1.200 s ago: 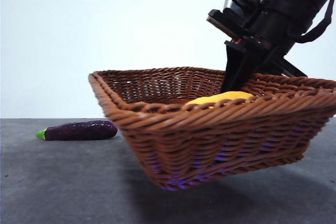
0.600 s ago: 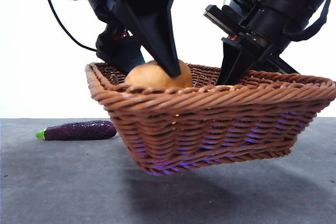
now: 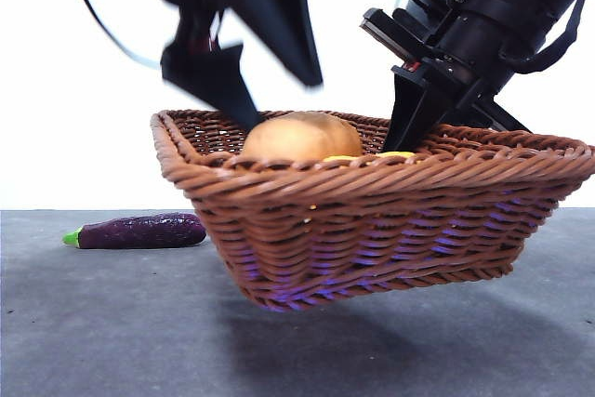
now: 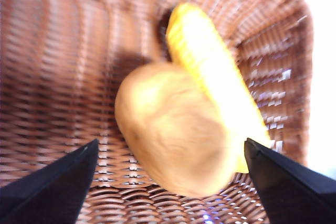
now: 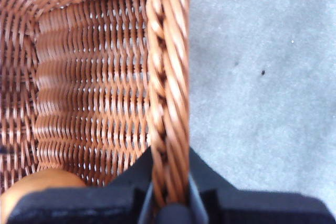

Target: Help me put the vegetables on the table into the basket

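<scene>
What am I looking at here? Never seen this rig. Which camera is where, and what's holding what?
It is a robot with two arms at a table, each ending in a two-jawed hand. One picture looks level across the table from a low front camera; the other two come from cameras on each wrist.

The right hand is shut on the rim of the basket and holds it tilted, off the table. The left hand is open above the basket; a potato lies below it inside, beside a yellow vegetable. In the front view the left hand is the blurred dark shape over the potato.

An eggplant lies on the table.
</scene>
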